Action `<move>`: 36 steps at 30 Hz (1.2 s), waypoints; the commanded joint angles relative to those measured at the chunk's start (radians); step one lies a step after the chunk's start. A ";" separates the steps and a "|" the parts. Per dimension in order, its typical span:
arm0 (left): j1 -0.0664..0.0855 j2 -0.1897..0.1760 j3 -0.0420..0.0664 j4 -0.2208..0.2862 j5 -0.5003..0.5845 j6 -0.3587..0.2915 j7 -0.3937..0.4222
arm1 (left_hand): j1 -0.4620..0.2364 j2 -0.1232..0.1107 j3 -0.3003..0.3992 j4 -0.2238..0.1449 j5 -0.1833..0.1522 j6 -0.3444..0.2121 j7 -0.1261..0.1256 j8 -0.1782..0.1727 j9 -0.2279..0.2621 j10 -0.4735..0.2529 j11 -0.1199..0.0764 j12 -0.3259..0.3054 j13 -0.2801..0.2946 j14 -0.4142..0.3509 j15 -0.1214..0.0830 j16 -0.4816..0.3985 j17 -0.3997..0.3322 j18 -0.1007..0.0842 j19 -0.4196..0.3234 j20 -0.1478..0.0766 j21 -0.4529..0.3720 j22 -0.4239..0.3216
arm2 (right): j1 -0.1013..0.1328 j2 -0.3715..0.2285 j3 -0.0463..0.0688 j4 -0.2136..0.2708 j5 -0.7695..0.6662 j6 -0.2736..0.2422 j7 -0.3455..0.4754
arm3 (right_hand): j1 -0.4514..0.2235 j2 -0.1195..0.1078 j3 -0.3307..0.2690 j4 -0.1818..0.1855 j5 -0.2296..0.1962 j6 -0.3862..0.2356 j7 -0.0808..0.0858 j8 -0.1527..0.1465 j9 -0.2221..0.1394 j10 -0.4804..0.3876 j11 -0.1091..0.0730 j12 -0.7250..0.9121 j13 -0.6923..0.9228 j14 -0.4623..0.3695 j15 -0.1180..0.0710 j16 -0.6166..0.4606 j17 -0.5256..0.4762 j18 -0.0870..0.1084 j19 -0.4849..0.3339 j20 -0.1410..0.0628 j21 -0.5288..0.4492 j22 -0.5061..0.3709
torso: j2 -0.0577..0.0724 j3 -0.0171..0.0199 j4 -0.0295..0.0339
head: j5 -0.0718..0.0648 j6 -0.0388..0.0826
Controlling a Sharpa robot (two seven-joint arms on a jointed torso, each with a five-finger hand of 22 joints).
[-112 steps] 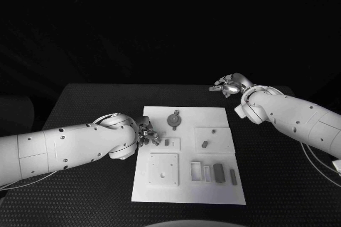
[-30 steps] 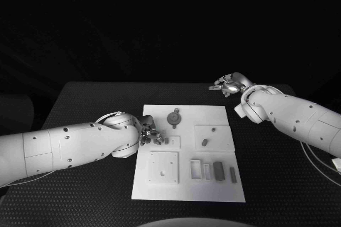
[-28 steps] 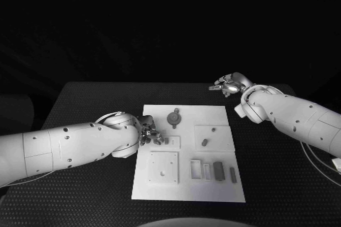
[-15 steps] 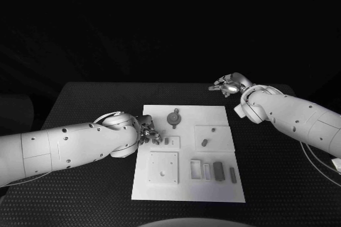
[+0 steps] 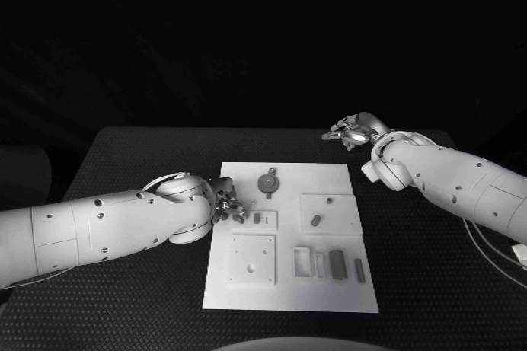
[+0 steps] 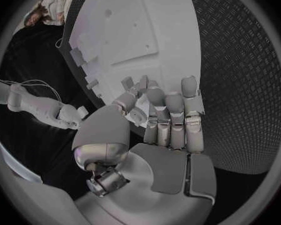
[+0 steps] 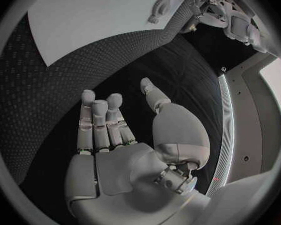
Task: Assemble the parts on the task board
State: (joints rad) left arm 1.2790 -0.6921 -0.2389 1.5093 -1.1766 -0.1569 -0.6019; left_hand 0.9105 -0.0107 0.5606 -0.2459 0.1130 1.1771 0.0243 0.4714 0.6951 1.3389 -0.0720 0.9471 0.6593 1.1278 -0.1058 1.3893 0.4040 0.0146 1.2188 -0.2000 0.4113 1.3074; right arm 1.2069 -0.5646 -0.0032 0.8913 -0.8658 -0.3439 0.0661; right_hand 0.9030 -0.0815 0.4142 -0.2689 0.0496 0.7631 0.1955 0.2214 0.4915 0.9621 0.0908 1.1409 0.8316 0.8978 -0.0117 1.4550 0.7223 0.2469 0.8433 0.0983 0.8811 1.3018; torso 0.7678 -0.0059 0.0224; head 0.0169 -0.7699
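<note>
Where the black table (image 5: 132,305) comes nearest the robot, the task board (image 5: 288,298) begins, a white plate lying flat in the middle of the textured surface. Along its near part sit a raised square block (image 5: 253,260) with a small hole in it and, to the right of that, a row of narrow upright slots (image 5: 310,263) with two grey parts (image 5: 338,266) lying alongside. Further up, a small white holder (image 5: 263,220) has a short grey part standing in it, and a square recess (image 5: 330,215) on the right side holds two more small grey pieces. At the far end of the board lies a round grey part (image 5: 268,184) with a stub at each end.

The left hand (image 5: 228,207) hovers over the board's left edge beside the small holder; in the left wrist view its fingers (image 6: 172,120) are held close together and bent forward above the plate, and whether anything is pinched beneath them cannot be told.

The right hand (image 5: 352,131) is a short way beyond the board's far right corner, above the table. The right wrist view shows its fingers (image 7: 103,120) close together and partly bent with nothing in them.

Beyond the table the room is dark.
</note>
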 commanded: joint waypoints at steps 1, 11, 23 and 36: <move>-0.003 0.001 -0.002 -0.001 -0.013 0.016 -0.002 | 0.031 0.030 0.006 -0.011 0.003 0.025 -0.030 0.004 0.001 0.029 -0.037 0.006 0.001 0.009 -0.001 0.006 0.001 0.021 0.006 -0.005 0.006 0.024 | 0.000 0.000 0.000 0.002 0.000 0.013 0.010 | -0.008 -0.001 0.006 -0.002 0.000 0.006 0.002 0.005 -0.001 -0.156 -0.003 0.006 -0.001 0.002 -0.006 0.004 -0.001 0.015 -0.004 0.002 -0.002 0.001 | 0.000 0.0002 -0.0003 | 0.001 -0.001; -0.005 -0.002 -0.002 0.016 -0.021 -0.013 0.010 | 0.032 0.031 0.006 -0.015 0.004 0.024 -0.032 0.008 0.002 0.031 -0.040 0.008 0.000 0.012 -0.001 0.008 0.002 0.022 0.008 -0.005 0.010 0.024 | -0.001 0.001 0.000 0.002 0.000 0.013 0.010 | -0.009 0.000 0.006 -0.002 0.000 0.006 0.002 0.006 -0.001 -0.157 -0.003 0.007 -0.002 0.002 -0.006 0.004 -0.002 0.015 -0.004 0.002 -0.002 0.001 | 0.000 0.0006 -0.0005 | 0.001 -0.002; -0.009 -0.043 -0.001 0.052 -0.017 -0.052 0.019 | 0.034 0.029 0.007 -0.019 0.005 0.024 -0.033 0.012 0.002 0.032 -0.041 0.009 -0.001 0.014 -0.002 0.009 0.002 0.022 0.009 -0.006 0.013 0.024 | -0.003 -0.002 0.000 0.001 0.000 0.012 0.010 | -0.009 0.000 0.007 -0.002 0.000 0.006 0.002 0.006 -0.001 -0.157 -0.003 0.007 -0.003 0.002 -0.006 0.004 -0.002 0.015 -0.004 0.002 -0.002 0.001 | 0.000 0.0001 -0.0009 | -0.002 -0.001; -0.009 -0.048 0.000 0.055 -0.045 -0.134 0.050 | 0.035 0.026 0.009 -0.022 0.005 0.024 -0.035 0.016 0.002 0.033 -0.044 0.008 -0.003 0.018 -0.003 0.009 0.002 0.023 0.013 -0.007 0.017 0.023 | -0.003 -0.004 0.000 0.002 0.000 0.013 0.010 | -0.010 0.000 0.007 -0.002 0.000 0.006 0.002 0.006 -0.001 -0.157 -0.003 0.008 -0.003 0.002 -0.006 0.005 -0.003 0.015 -0.004 0.002 -0.002 0.002 | 0.000 -0.0002 0.0003 | -0.003 -0.001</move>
State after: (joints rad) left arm 1.2699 -0.7415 -0.2397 1.5608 -1.2004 -0.2477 -0.5772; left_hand 0.9106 -0.0107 0.5565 -0.2501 0.1151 1.1802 0.0199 0.4826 0.6951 1.3422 -0.0787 0.9511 0.6577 1.1383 -0.1089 1.3933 0.4049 0.0178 1.2277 -0.2052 0.4230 1.3079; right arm 1.2042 -0.5678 -0.0032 0.8918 -0.8658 -0.3436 0.0663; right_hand 0.9031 -0.0815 0.4171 -0.2718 0.0496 0.7631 0.1956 0.2214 0.4916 0.9621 0.0908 1.1449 0.8298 0.8992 -0.0099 1.4550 0.7204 0.2469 0.8433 0.0983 0.8811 1.3024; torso 0.7678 -0.0058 0.0222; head 0.0131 -0.7705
